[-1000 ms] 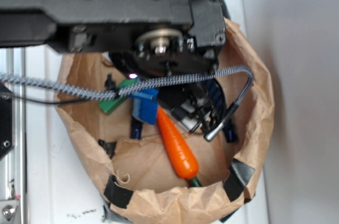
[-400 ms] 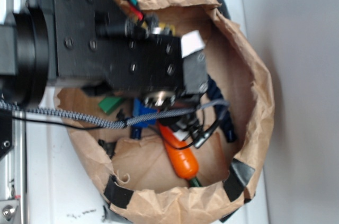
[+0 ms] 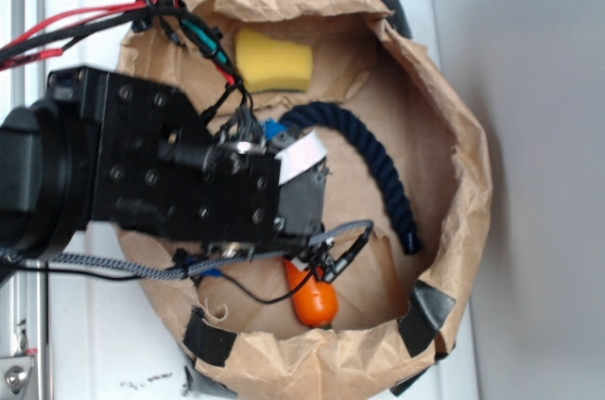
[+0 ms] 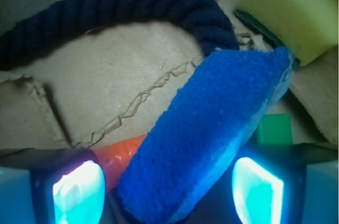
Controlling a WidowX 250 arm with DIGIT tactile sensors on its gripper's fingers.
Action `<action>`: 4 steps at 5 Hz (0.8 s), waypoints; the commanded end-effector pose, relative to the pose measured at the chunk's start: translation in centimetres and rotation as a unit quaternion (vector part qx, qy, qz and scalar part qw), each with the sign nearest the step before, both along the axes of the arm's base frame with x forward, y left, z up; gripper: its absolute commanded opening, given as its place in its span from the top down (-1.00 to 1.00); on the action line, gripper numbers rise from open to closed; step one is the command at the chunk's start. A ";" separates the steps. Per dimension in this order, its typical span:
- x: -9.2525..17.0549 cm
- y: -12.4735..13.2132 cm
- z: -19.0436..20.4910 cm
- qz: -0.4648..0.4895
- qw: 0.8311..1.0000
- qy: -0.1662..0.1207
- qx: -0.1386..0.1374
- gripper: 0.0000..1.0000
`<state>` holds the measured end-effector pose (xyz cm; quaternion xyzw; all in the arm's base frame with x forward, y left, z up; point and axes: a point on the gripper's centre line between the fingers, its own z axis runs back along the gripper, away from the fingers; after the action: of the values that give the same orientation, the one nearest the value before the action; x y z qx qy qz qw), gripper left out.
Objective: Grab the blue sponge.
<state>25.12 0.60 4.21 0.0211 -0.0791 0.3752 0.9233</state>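
1. Wrist view: the gripper [image 4: 169, 192] is open around the blue sponge [image 4: 204, 134], which sits tilted between its lit pads.
2. Beyond lie the navy rope [image 4: 114, 9], yellow sponge [image 4: 288, 9] and carrot [image 4: 122, 152].
3. Grasp not yet made; closing the gripper and lifting clear of the paper bag [image 3: 454, 126] seem left.

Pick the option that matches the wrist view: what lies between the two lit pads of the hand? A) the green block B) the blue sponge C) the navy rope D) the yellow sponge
B: in the wrist view the blue sponge lies slantwise between the hand's two glowing pads, while the navy rope and yellow sponge lie beyond it.
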 end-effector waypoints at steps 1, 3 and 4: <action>-1.1 0.9 -0.4 0.019 0.999 -0.025 0.026 1.00; -1.4 1.0 1.5 0.028 0.999 -0.032 0.033 1.00; -2.1 2.3 5.9 0.029 0.999 -0.019 -0.005 1.00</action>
<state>22.65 1.54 8.59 0.0252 -0.0662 0.3978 0.9147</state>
